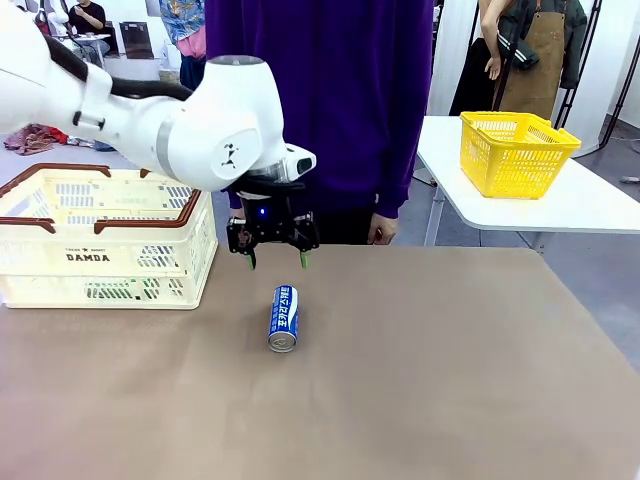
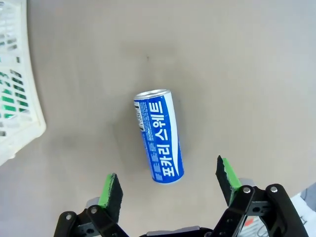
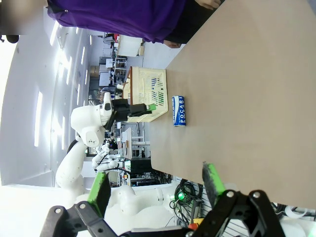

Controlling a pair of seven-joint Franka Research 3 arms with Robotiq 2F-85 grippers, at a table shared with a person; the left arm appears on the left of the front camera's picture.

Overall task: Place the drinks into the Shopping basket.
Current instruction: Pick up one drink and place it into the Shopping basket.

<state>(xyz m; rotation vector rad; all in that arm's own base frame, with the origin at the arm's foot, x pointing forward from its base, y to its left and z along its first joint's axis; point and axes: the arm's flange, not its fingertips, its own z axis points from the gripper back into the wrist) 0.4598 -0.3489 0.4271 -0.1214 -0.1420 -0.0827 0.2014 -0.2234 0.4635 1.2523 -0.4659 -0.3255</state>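
One blue drink can (image 1: pixel 283 319) lies on its side on the counter (image 1: pixel 450 380), right of the Shopping basket (image 1: pixel 105 245). The left end effector (image 1: pixel 276 261) hangs spread and empty just above the can; the right end effector (image 3: pixel 155 190) is spread too.

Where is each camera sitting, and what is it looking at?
Front view: fixed on the robot's side, facing across the table at the person; the left gripper hangs open above the blue can, beside the Shopping basket.
Left wrist view: looks straight down past its own fingers at the can.
Right wrist view: sideways, low at the table edge; its open right gripper in front.
All three share the can.
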